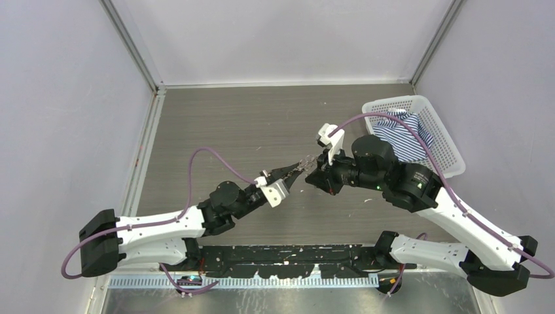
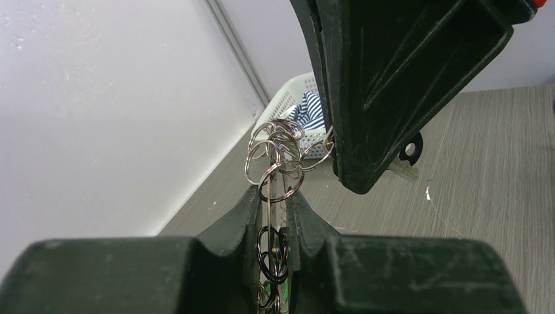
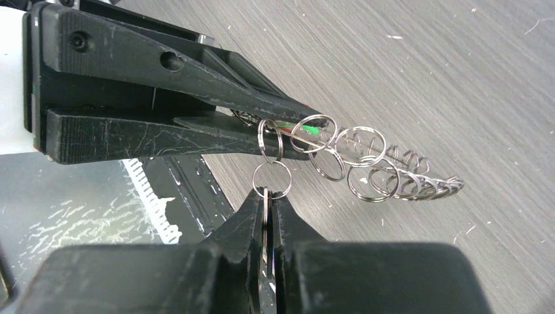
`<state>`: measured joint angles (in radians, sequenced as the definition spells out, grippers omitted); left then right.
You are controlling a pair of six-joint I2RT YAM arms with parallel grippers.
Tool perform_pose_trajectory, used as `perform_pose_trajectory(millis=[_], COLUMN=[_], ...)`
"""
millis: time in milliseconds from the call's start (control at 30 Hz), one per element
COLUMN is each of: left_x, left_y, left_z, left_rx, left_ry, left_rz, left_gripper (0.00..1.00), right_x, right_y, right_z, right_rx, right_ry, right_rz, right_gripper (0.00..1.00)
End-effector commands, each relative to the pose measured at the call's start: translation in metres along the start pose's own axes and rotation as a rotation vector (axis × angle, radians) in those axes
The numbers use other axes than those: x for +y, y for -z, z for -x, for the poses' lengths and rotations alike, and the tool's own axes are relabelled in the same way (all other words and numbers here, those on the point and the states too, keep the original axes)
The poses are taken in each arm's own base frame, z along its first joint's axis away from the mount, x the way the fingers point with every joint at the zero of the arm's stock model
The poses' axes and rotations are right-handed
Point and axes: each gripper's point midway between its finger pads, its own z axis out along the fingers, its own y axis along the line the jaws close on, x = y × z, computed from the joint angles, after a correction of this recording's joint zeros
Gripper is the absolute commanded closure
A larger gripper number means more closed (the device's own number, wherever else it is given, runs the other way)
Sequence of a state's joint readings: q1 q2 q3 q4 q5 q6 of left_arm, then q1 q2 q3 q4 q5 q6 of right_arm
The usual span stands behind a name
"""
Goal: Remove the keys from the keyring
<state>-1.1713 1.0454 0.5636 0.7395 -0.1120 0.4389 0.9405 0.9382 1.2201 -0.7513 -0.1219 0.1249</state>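
Observation:
Both grippers meet in mid-air over the table. My left gripper (image 2: 271,199) (image 1: 296,169) is shut on the keyring (image 2: 278,154), a bunch of silvery split rings (image 3: 366,163) that fans out past its fingers (image 3: 196,98). Deep between those jaws a green key head (image 2: 285,292) shows. My right gripper (image 3: 268,195) (image 1: 313,171) is shut on a thin flat key (image 3: 266,206). That key hangs from a small ring (image 3: 272,179) linked to the bunch. A dark key head with a hole (image 2: 411,149) peeks from behind the right finger (image 2: 393,78).
A white plastic basket (image 1: 437,124) holding a blue-striped cloth (image 1: 400,136) stands at the back right. Grey walls close off the table at the left, back and right. A black rail (image 1: 281,254) runs along the near edge between the arm bases.

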Motion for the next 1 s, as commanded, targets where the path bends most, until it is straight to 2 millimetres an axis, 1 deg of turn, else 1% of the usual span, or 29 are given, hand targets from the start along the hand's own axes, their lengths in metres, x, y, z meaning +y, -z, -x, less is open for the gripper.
perform_pose_trajectory(millis=[0, 100, 167, 300, 400, 533, 733, 800, 967], left_x=[0.045, 0.045, 0.045, 0.055, 0.062, 0.066, 0.065, 0.064, 0.064], left_y=[-0.002, -0.001, 0.000, 0.008, 0.014, 0.023, 0.027, 0.026, 0.023], left_z=[0.033, 0.033, 0.037, 0.049, 0.059, 0.073, 0.084, 0.084, 0.088], left_rx=[-0.060, -0.060, -0.073, -0.117, -0.155, -0.215, -0.276, -0.274, -0.294], left_ry=[0.017, 0.023, 0.039, 0.084, 0.124, 0.151, 0.154, 0.151, 0.143], left_rz=[0.167, 0.169, 0.166, 0.209, 0.236, 0.240, 0.226, 0.222, 0.223], left_gripper=[1.00, 1.00, 1.00, 1.00, 1.00, 1.00, 1.00, 1.00, 1.00], right_x=[0.012, 0.015, 0.017, 0.019, 0.021, 0.018, 0.021, 0.021, 0.021], right_y=[0.029, 0.029, 0.025, 0.018, 0.018, 0.015, 0.013, 0.011, 0.003], right_z=[0.016, 0.021, 0.019, 0.011, 0.011, 0.001, -0.002, -0.003, -0.014], right_rx=[-0.031, -0.022, -0.003, 0.019, 0.004, 0.026, 0.024, 0.029, 0.068], right_ry=[0.048, 0.064, 0.064, 0.029, 0.001, -0.027, -0.048, -0.052, -0.068], right_rz=[0.044, 0.061, 0.073, 0.087, 0.094, 0.078, 0.094, 0.099, 0.101], right_gripper=[0.99, 0.99, 0.99, 0.99, 0.99, 0.99, 0.99, 0.99, 0.99])
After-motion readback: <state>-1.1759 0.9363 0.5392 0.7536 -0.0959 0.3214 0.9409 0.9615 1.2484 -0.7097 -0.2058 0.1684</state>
